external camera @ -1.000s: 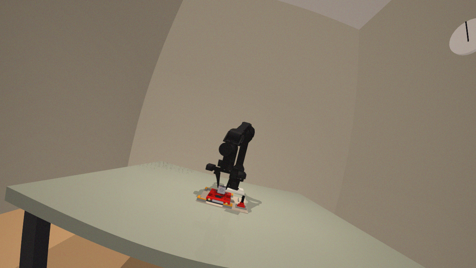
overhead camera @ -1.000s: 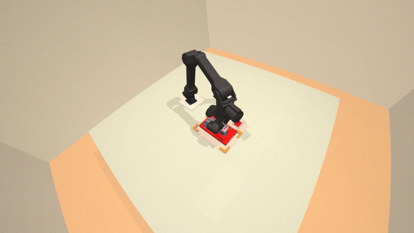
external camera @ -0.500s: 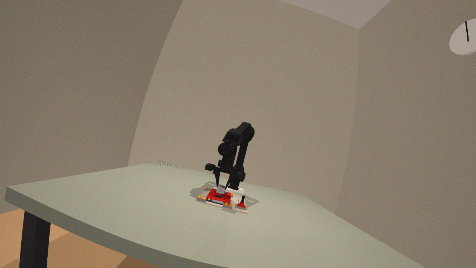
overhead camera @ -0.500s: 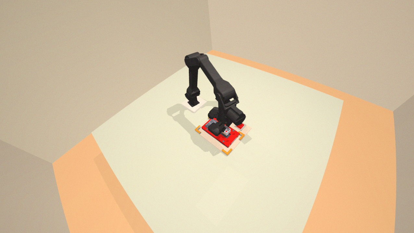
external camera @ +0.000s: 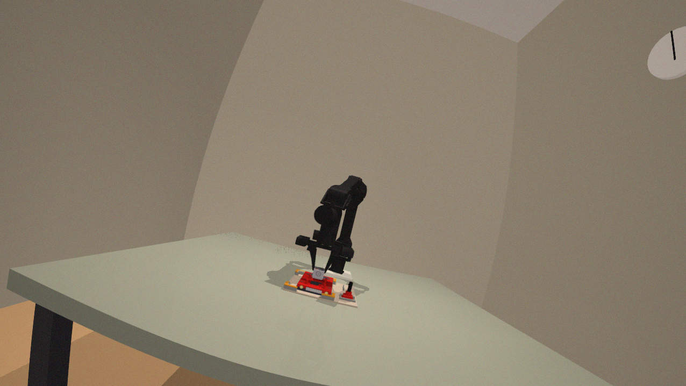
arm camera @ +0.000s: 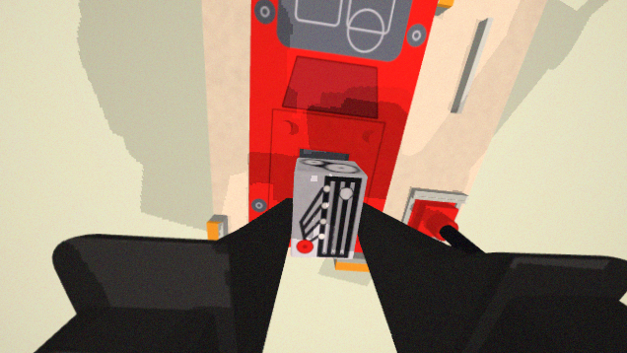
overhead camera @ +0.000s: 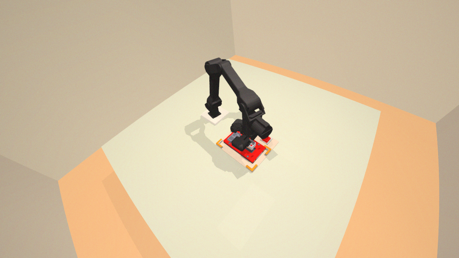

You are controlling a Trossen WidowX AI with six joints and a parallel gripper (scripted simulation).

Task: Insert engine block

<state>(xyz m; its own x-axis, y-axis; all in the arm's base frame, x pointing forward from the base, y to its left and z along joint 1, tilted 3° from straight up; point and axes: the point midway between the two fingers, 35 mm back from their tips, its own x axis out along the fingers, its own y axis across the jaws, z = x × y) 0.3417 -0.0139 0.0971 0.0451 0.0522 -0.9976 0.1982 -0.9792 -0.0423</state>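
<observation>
The grey engine block (overhead camera: 251, 146) (external camera: 318, 273) (arm camera: 329, 217) is upright between the fingers, its striped and red-dotted top toward the wrist camera. My gripper (external camera: 320, 269) (arm camera: 324, 207) is shut on it and holds it over the front part of the red car body (overhead camera: 257, 155) (external camera: 302, 280) (arm camera: 268, 74). In the wrist view, a dark strip of the opening (arm camera: 322, 154) shows just beyond the block. The block hides the rest of the opening, with the rib. Its slot side and its exact height above the opening cannot be made out.
The car lies on a pale board (overhead camera: 235, 155) (arm camera: 227, 99) with orange corner brackets (overhead camera: 251, 167) (arm camera: 352, 266). A red base with a black upright stick (external camera: 347, 294) (arm camera: 431, 219) stands beside the car, close to one finger in the wrist view. A thin grey bar (arm camera: 471, 66) lies beside the car.
</observation>
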